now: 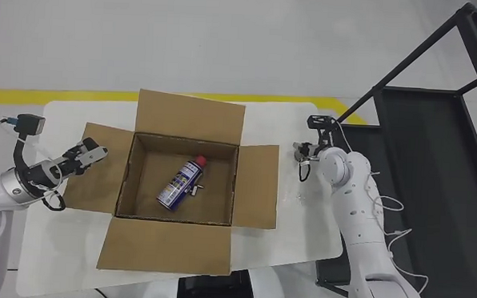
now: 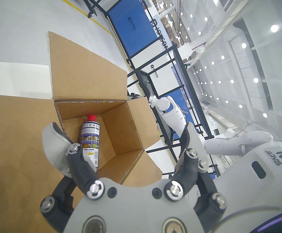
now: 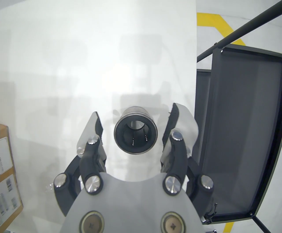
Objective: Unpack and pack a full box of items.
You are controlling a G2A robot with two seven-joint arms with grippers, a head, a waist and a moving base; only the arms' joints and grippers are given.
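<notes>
Spray can (image 2: 89, 139): lower end hidden behind the left claw (image 2: 119, 126). Small item (image 1: 197, 189) beside it, top view: too small to identify. Cardboard box (image 3: 8, 172): cut off by right wrist view's edge.

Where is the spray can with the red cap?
In the top view the spray can lies on its side inside the open cardboard box, in the middle of the table.

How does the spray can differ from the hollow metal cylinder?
The red-capped blue spray can lies inside the cardboard box; the hollow metal cylinder sits outside, on the white table. The can is long and capped; the cylinder short, open-ended. Only the cylinder is between the open right pincer's tips. Neither is gripped.
</notes>
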